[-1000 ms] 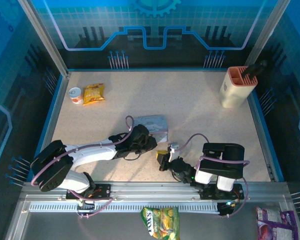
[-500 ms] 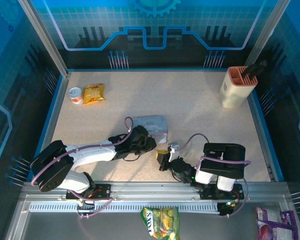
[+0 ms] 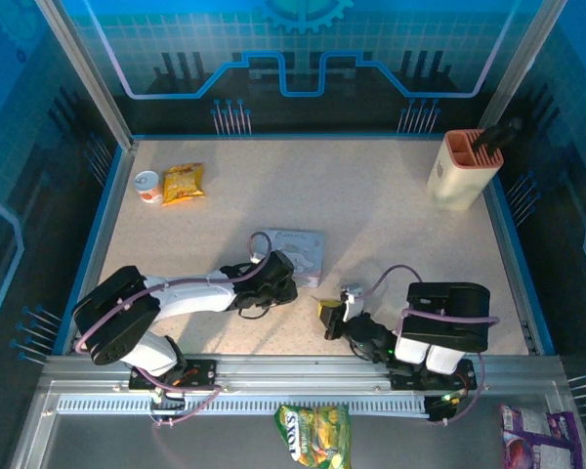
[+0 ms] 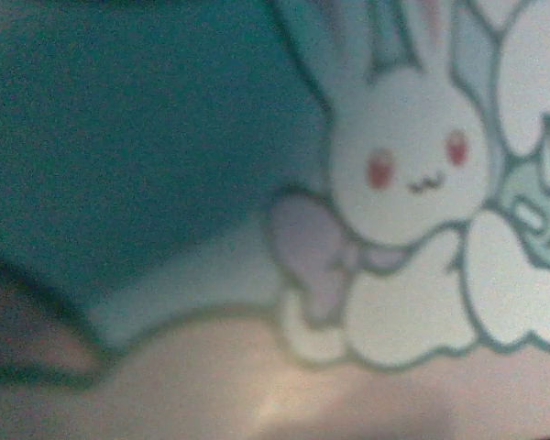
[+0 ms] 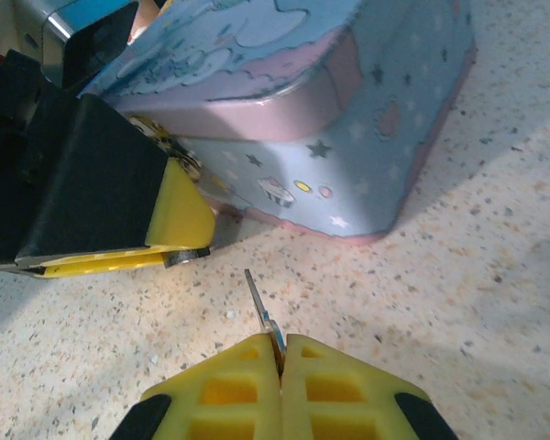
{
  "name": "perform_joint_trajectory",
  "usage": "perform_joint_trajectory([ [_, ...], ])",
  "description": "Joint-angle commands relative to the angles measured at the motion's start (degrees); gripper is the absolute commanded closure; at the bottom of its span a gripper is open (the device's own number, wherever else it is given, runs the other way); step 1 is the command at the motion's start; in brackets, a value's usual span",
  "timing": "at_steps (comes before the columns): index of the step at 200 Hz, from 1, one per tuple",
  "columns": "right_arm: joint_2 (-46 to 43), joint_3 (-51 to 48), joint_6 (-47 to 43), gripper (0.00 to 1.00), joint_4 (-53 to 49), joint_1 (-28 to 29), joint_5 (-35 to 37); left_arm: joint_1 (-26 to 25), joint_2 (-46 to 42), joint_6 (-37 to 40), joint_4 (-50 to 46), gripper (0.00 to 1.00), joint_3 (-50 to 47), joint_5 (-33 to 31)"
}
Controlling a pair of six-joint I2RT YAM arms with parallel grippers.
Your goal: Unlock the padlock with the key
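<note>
The pale blue cartoon-printed tin box (image 3: 303,244) lies mid-table, and its bunny print (image 4: 408,179) is blurred in the left wrist view. My left gripper (image 3: 278,277) presses against the box's near left side. Its black finger with a yellow pad (image 5: 101,179) stands beside the box (image 5: 348,128). A small dark metal stub (image 5: 183,258), possibly the padlock, pokes out under that pad. My right gripper (image 5: 281,341) is shut on the thin silvery key (image 5: 258,298). The key's blade points toward that stub, a short gap away. From above, the right gripper (image 3: 329,315) is just right of the left one.
A yellow snack bag (image 3: 184,183) and a small can (image 3: 148,186) lie at the back left. A beige holder with an orange top (image 3: 462,171) stands at the back right. Two snack packets (image 3: 314,435) (image 3: 527,440) rest below the front rail.
The right arm has shifted a little right and nearer, carrying the key. The left gripper has moved slightly left and nearer along the box's near side. The box has turned a little.
</note>
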Motion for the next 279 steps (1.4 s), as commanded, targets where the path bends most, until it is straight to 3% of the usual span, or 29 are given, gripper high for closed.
perform_joint_trajectory([
  [1,-3.2,-0.4,2.8,1.0,-3.8,0.4,0.0,0.4,0.8,3.5,-3.5,0.79,2.0,-2.7],
  [31,-12.3,0.6,2.6,1.0,-15.7,0.1,-0.4,0.4,2.2,5.2,-5.8,0.78,2.7,-3.7],
  [63,-31.5,6.7,1.2,1.0,-48.7,-0.4,0.2,0.3,3.0,7.4,-7.5,0.76,3.8,-3.4],
  [80,-41.2,8.3,-1.9,1.0,-59.7,-1.7,-1.5,0.2,2.1,8.9,-6.8,0.73,3.4,-2.5],
  [121,-58.6,11.0,-3.2,1.0,-83.1,-5.9,-4.5,-1.1,-1.8,13.9,-2.3,0.57,-0.8,-3.2],
  [154,-66.3,11.7,-3.8,1.0,-89.2,-7.3,-4.0,-2.2,-9.8,18.0,5.8,0.46,-8.0,-4.6],
  [199,-66.6,12.8,-2.5,1.0,-89.9,-8.2,-5.7,-2.2,-27.1,25.8,16.3,0.38,-18.5,-1.4],
  [228,-68.9,14.8,-2.5,1.0,-91.0,-11.5,-12.1,-1.6,-38.8,32.1,14.9,0.31,-23.2,-3.7],
  [279,-69.8,16.7,-1.6,1.0,-95.4,-12.2,-11.5,3.9,-52.0,32.3,16.4,0.29,-31.0,0.9],
])
